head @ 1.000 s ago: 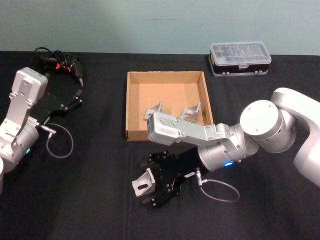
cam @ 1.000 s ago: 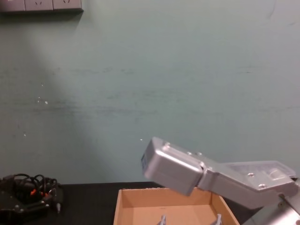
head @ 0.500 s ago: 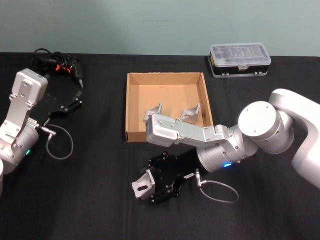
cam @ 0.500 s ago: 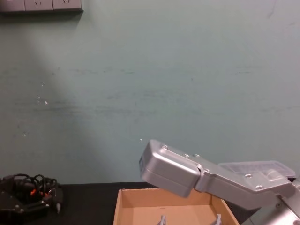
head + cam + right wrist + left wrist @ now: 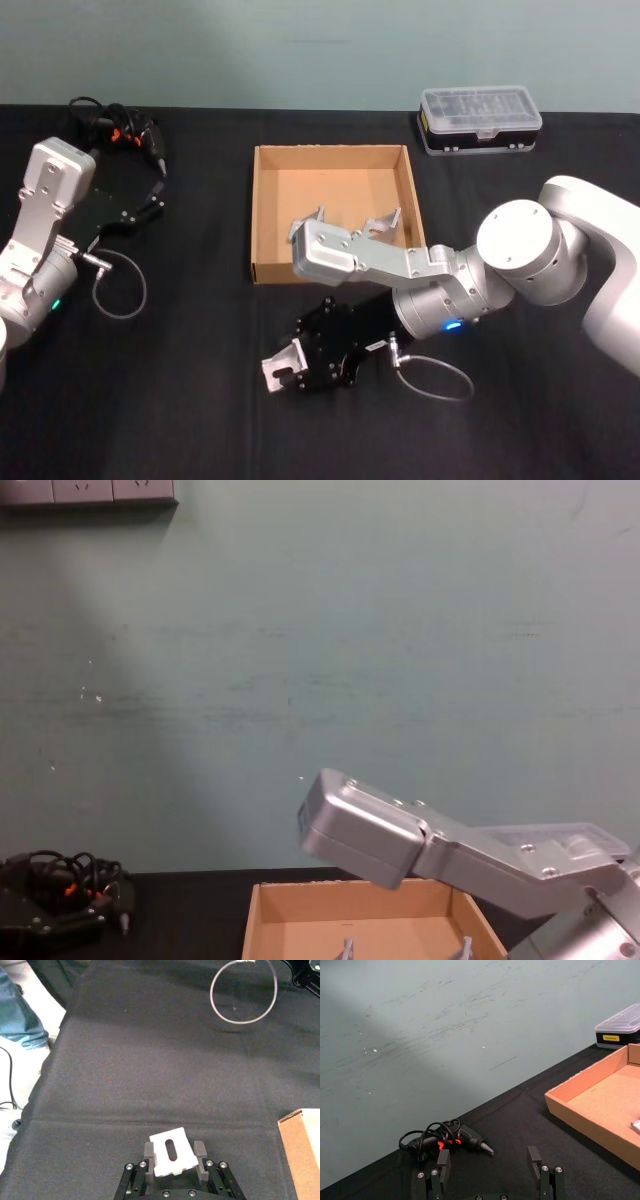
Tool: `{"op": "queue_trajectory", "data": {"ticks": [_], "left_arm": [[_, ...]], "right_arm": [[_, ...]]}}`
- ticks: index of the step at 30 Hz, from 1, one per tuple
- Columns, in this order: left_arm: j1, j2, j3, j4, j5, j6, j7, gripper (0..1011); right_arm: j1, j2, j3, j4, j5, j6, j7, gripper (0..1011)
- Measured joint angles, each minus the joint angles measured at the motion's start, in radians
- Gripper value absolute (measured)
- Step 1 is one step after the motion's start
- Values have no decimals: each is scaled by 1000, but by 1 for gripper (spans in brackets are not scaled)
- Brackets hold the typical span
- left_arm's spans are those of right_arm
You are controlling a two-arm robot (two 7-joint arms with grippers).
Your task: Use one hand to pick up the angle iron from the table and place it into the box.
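Angle iron, pale grey with a slot in its flat face, sits between the jaws of the right gripper, low over the black worktop just in front of the box. In the right wrist view the bracket lies between the two dark fingers, which press against its sides, so the jaws are closed on it. The silver-grey right arm reaches across from the right, its boxy forearm passing over the near edge of the box.

Inside the tan cardboard tray, two more grey brackets stand near the front wall. A black case with a clear lid rests behind the box to the right.

The left gripper is parked at the far left of the worktop, its jaws spread apart with nothing between them. A hot glue gun with a coiled cord lies just beyond it, near the back edge.
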Motion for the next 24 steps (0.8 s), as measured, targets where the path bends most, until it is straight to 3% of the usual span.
{"op": "queue_trajectory", "data": {"ticks": [7,13,19,24], "left_arm": [[0,0,0,0,0,0,0,1000],[0,0,0,0,0,0,0,1000],[0,0,0,0,0,0,0,1000],[0,0,0,0,0,0,0,1000]], "right_arm": [[-4,3,17,-17,23,1,0,482],[-7,32,64,-91,69,11,-19,482],[-17,78,155,-184,128,12,-92,482],[-33,102,223,-211,158,10,-165,482]]}}
